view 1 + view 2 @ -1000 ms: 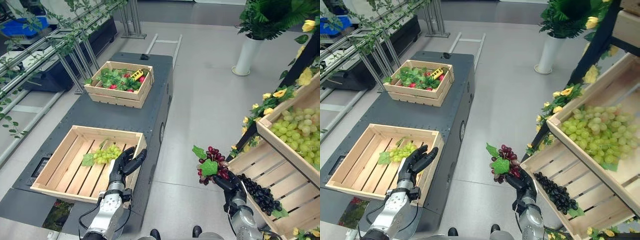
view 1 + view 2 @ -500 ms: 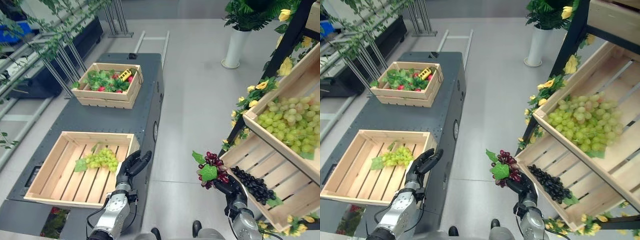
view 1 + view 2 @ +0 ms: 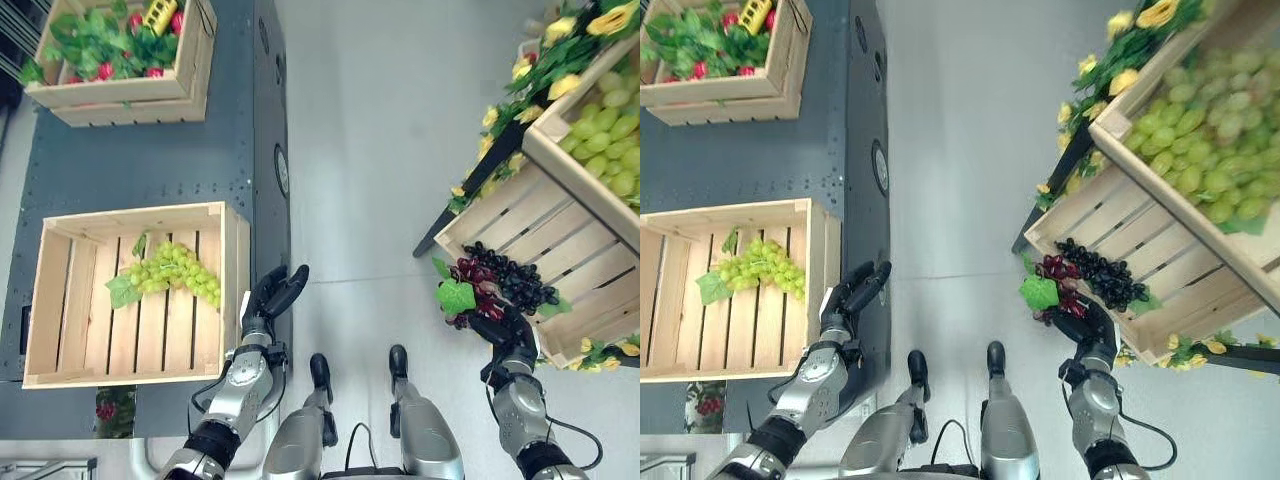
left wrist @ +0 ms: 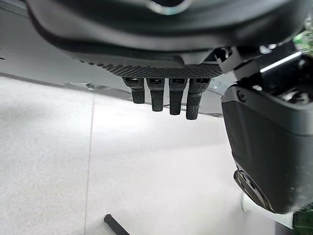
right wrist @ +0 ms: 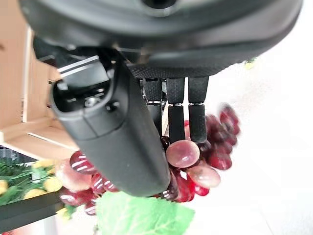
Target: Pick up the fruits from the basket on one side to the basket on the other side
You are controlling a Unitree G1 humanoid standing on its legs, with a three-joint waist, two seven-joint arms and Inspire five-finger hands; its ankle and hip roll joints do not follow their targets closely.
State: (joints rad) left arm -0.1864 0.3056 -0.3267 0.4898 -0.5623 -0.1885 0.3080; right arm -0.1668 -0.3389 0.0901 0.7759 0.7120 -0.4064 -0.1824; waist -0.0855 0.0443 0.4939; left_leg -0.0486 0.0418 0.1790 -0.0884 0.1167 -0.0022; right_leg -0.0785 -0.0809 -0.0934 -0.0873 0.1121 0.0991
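A: Item one, left of frame: slatted crate (image 3: pixel 230 290) on the dark cart (image 3: pixel 150 170), holding one green grape bunch (image 3: pixel 165 272). Risk?

B: None noted there. Second crate (image 3: pixel 120 95), upper left, holds leafy produce and is not involved.

A: Item two, lower centre-left: left hand (image 3: pixel 272 297).

B: Fingers straight and relaxed, holding nothing, poised just beside the crate's right wall over the floor.

A: Item three, lower right: right hand (image 3: pixel 1087 325).

B: Clenched around a red grape bunch (image 3: pixel 1052 290) with a green leaf, held just off the front edge of the lower shelf crate (image 3: pixel 520 215), beside the black grapes (image 3: pixel 515 280).

A: Hazards?

B: Likely two. The bunch hangs partly loose past the fingers, so a quick swing could shed it onto the floor (image 3: pixel 370 150). Also, the receiving crate is the lower shelf one, right beside the bunch; releasing short would drop it on the floor.
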